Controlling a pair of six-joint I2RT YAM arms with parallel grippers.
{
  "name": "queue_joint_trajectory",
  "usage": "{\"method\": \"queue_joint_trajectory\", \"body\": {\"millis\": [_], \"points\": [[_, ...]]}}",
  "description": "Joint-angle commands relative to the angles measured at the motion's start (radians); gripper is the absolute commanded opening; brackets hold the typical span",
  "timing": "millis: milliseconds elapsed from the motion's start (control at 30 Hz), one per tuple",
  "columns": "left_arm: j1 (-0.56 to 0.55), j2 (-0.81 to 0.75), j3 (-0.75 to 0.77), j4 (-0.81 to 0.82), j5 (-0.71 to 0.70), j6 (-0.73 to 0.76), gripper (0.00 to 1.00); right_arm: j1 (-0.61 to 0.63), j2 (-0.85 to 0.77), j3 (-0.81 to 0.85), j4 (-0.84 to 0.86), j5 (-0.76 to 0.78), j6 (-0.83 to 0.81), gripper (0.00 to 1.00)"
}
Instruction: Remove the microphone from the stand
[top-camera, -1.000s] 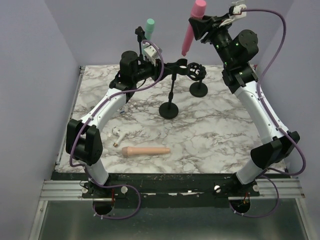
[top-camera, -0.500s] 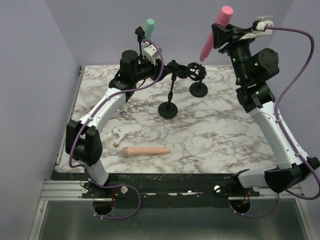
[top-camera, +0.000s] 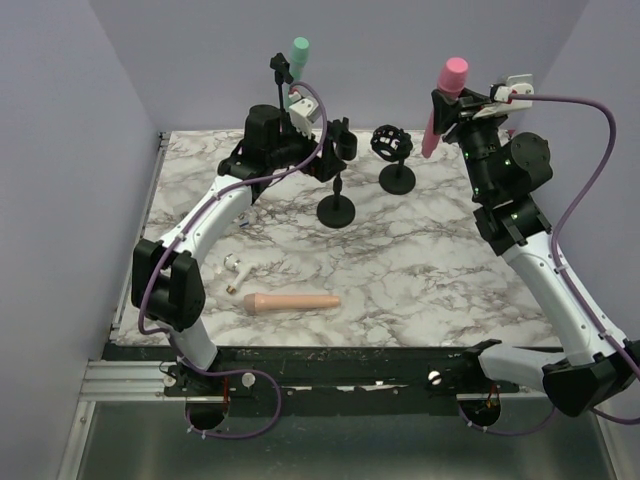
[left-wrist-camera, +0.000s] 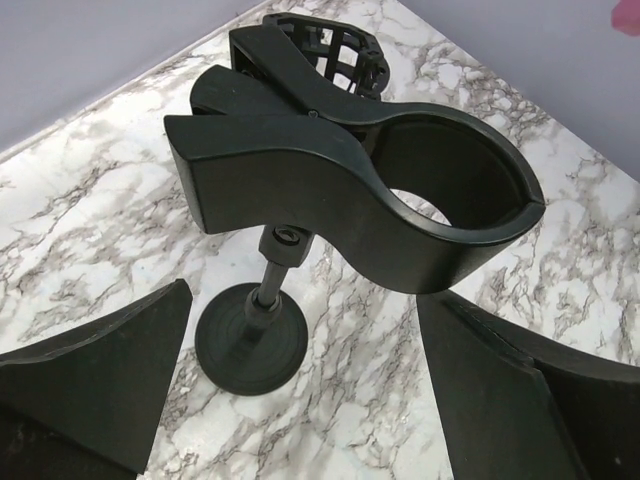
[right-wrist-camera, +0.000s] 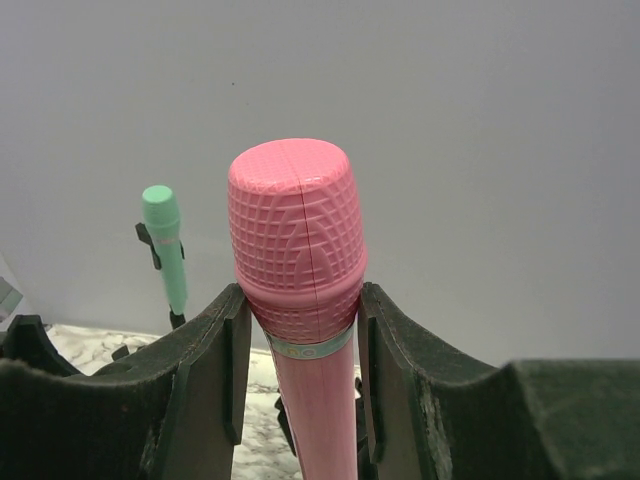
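Note:
The pink microphone (top-camera: 445, 98) is clear of the stand, upright in the air at the back right, and my right gripper (top-camera: 441, 112) is shut on it just below its head. In the right wrist view the pink microphone (right-wrist-camera: 298, 245) sits between both fingers (right-wrist-camera: 226, 372). The black stand (top-camera: 337, 210) stands mid-table with its clip empty. My left gripper (top-camera: 342, 140) is open just short of that clip. In the left wrist view the empty clip (left-wrist-camera: 400, 200) is above the stand's round base (left-wrist-camera: 250, 342), and the fingers (left-wrist-camera: 95, 385) stand wide apart.
A second black stand (top-camera: 396, 177) with a cage holder (top-camera: 388, 140) is right of the first. A green microphone (top-camera: 298, 55) is up on a stand at the back wall. A beige microphone (top-camera: 292, 302) and a small white object (top-camera: 237, 266) lie near the front left.
My left gripper has opened and let go of the stand's clip. The right arm has carried the pink microphone to the right and somewhat lower, away from the stand.

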Motion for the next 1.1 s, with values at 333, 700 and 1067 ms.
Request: {"method": "queue_joint_trajectory", "body": {"millis": [333,700,1067], "points": [[0.001,-0.157,0.047,-0.135,0.014,-0.127,0.99,0.004,0.046,-0.012,-0.079,-0.179,0.023,0.01],[0.010,0.021,0.459,-0.423,-0.264,-0.370,0.99,0.004,0.042,-0.027,-0.072,-0.180,0.026,0.01],[-0.032,0.168,0.521,-0.440,-0.339,-0.399,0.99,0.005,0.021,-0.058,-0.045,-0.180,0.019,0.01]]}}
